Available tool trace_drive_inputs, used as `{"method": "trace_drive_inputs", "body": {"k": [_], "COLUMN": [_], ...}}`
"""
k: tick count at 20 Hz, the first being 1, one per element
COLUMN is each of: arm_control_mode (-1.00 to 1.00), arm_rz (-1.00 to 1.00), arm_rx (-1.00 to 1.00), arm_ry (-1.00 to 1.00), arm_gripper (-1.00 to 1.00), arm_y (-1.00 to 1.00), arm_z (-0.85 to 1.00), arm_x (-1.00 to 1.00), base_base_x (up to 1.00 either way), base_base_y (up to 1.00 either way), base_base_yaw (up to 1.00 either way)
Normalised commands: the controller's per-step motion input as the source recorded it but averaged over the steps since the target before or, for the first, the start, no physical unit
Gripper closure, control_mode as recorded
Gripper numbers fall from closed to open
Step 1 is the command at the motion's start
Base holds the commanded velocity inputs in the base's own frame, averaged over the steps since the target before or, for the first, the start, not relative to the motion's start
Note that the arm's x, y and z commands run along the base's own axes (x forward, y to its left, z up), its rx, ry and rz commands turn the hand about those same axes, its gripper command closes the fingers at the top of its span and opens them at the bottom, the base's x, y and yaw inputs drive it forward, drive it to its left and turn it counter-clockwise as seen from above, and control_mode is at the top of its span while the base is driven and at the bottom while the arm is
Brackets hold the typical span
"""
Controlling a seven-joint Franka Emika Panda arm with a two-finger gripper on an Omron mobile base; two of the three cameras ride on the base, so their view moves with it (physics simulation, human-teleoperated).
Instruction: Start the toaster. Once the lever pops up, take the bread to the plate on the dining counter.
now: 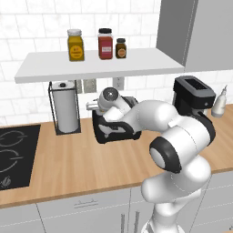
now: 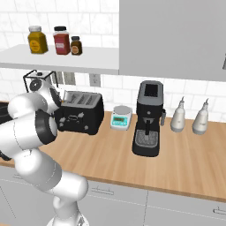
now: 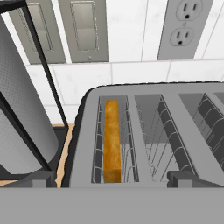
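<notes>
The black toaster (image 2: 84, 115) stands on the wood worktop by the wall, partly behind my arm (image 1: 116, 132). From above, its slots (image 3: 148, 131) show. The bread (image 3: 112, 140) sits deep in the leftmost slot, only its golden-brown crust edge visible. My gripper (image 3: 112, 180) hangs open just above the toaster's left front edge, its fingertips (image 3: 43, 179) wide apart and holding nothing. My wrist (image 1: 109, 95) is over the toaster's left end. I cannot pick out the lever on the dark front face. The plate and the dining counter are out of view.
A paper towel roll in a black wire stand (image 1: 65, 108) is close on the toaster's left. A small scale (image 2: 120, 118), coffee machine (image 2: 149, 119) and two bottles (image 2: 178, 115) stand to its right. A shelf with jars (image 1: 91, 63) hangs overhead; a hob (image 1: 13, 154) lies far left.
</notes>
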Motion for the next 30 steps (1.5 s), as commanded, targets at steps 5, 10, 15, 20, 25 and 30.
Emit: {"method": "trace_drive_inputs", "body": {"k": [5, 10, 15, 20, 25, 30], "arm_control_mode": [-1.00, -1.00, -1.00, -1.00, -1.00, -1.00], "arm_rz": [0.00, 0.00, 0.00, 0.00, 0.00, 0.00], "arm_rx": [0.00, 0.00, 0.00, 0.00, 0.00, 0.00], "arm_ry": [0.00, 0.00, 0.00, 0.00, 0.00, 0.00], "arm_gripper": [-1.00, -1.00, -1.00, -1.00, -1.00, -1.00], "arm_y": [0.00, 0.00, 0.00, 0.00, 0.00, 0.00], "arm_z": [0.00, 0.00, 0.00, 0.00, 0.00, 0.00], "arm_x": [0.00, 0.00, 0.00, 0.00, 0.00, 0.00], "base_base_x": [0.00, 0.00, 0.00, 0.00, 0.00, 0.00], "base_base_y": [0.00, 0.00, 0.00, 0.00, 0.00, 0.00], "base_base_yaw": [0.00, 0.00, 0.00, 0.00, 0.00, 0.00]}}
